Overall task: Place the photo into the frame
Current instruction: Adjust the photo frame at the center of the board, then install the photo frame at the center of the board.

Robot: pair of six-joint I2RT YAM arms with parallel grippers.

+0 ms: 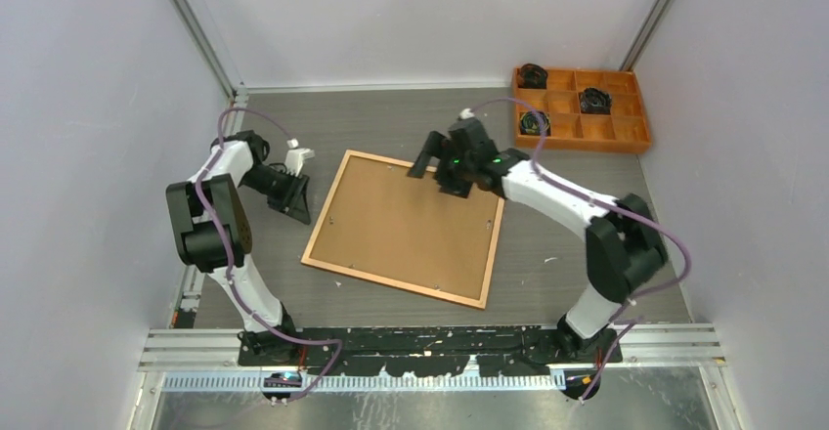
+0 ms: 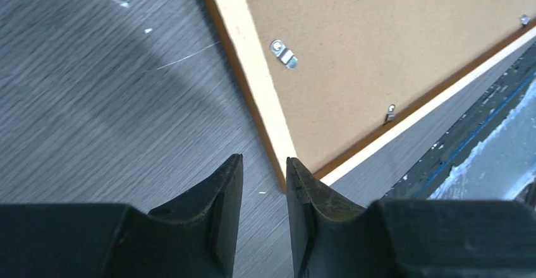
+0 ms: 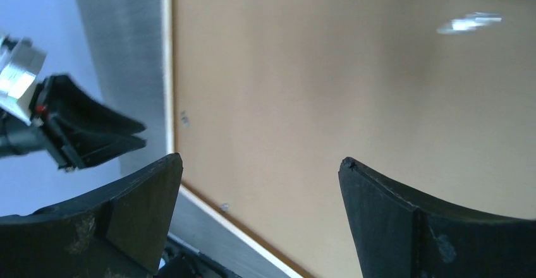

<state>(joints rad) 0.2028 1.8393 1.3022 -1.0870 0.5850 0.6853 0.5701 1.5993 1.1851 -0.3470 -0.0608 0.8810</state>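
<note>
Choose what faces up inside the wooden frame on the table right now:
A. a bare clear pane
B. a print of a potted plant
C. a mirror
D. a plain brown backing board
D: the frame shows only a plain brown backing board, with a small metal clip at its edge.

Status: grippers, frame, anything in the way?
Left gripper narrowly open, empty, beside frame. Right gripper wide open over backing board. Back side up; photo unseen. Nothing blocking.
</note>
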